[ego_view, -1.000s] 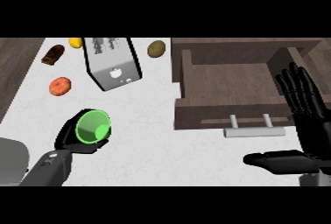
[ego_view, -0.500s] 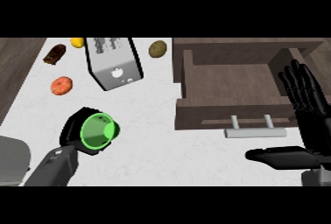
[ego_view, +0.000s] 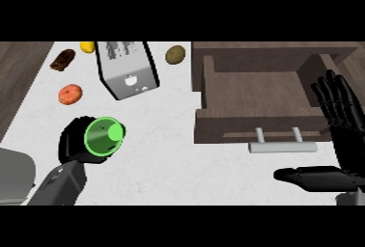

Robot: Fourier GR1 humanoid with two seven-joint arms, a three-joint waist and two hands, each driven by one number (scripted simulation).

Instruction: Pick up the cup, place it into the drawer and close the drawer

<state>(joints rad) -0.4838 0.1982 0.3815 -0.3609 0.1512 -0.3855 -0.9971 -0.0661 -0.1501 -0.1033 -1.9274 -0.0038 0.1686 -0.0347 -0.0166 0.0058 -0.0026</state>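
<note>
The green cup is tipped on its side with its mouth toward me, held over the white counter at the left. My left hand is curled round it from behind and partly hidden by it. The wooden drawer stands pulled open at the right, its inside bare, with a grey handle on its front. My right hand rests open at the right edge, fingers straight up beside the drawer's right wall, thumb pointing left below the handle.
A silver toaster lies at the back of the counter. Around it are a brown pastry, a yellow fruit, an orange-red doughnut and a brownish potato. A grey object sits at the lower left edge.
My left hand has carried the cup a little toward the far side. The right hand has stayed still.
</note>
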